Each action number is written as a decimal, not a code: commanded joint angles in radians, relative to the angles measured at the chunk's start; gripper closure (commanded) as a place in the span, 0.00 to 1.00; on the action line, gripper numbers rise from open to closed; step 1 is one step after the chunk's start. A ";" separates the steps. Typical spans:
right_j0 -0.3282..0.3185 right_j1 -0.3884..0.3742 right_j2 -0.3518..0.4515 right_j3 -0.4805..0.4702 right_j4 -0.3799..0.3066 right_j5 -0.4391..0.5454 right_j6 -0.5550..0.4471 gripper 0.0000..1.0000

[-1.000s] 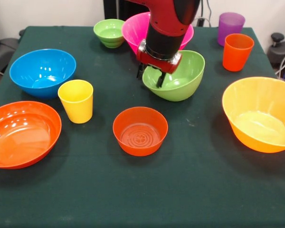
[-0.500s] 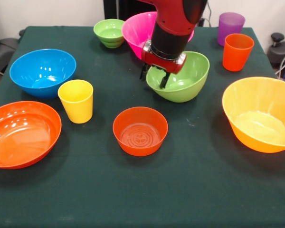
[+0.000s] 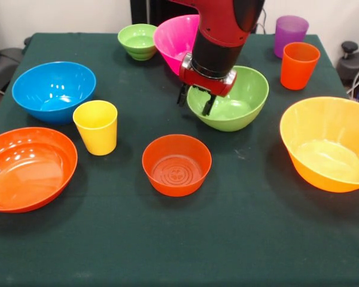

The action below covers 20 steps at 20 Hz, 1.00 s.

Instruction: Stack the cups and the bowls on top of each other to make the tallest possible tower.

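My gripper (image 3: pixel 195 100) hangs over the left rim of the medium green bowl (image 3: pixel 239 101), open, with one finger outside the rim and one inside. The bowl sits nearly level on the cloth. The small red-orange bowl (image 3: pixel 176 164) stands alone in front of it. The large pink bowl (image 3: pixel 170 39) is behind the arm and partly hidden. The small ribbed green bowl (image 3: pixel 137 40) is at the back left. The yellow cup (image 3: pixel 96 127), orange cup (image 3: pixel 299 64) and purple cup (image 3: pixel 290 33) stand apart. No bowls are nested.
The blue bowl (image 3: pixel 52 91) and shallow orange bowl (image 3: pixel 27 168) stand at the left. The large yellow-orange bowl (image 3: pixel 326 143) is at the right edge. The dark green tablecloth (image 3: pixel 185 239) covers the table.
The gripper moved a little to the right with the medium green bowl. The bowl went from tilted to nearly level.
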<state>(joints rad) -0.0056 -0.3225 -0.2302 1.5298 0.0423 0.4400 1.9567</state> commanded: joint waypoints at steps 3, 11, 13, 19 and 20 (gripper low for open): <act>-0.010 0.040 0.135 -0.051 -0.036 -0.045 0.034 0.00; -0.023 0.028 0.153 -0.034 -0.034 -0.031 0.024 0.00; -0.027 0.029 0.157 -0.037 -0.034 -0.026 0.021 0.00; -0.036 0.020 0.165 -0.033 -0.036 -0.010 0.010 0.00; -0.038 0.019 0.167 -0.032 -0.037 -0.009 0.009 0.00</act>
<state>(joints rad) -0.0243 -0.3237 -0.2094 1.5239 0.0421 0.4406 1.9567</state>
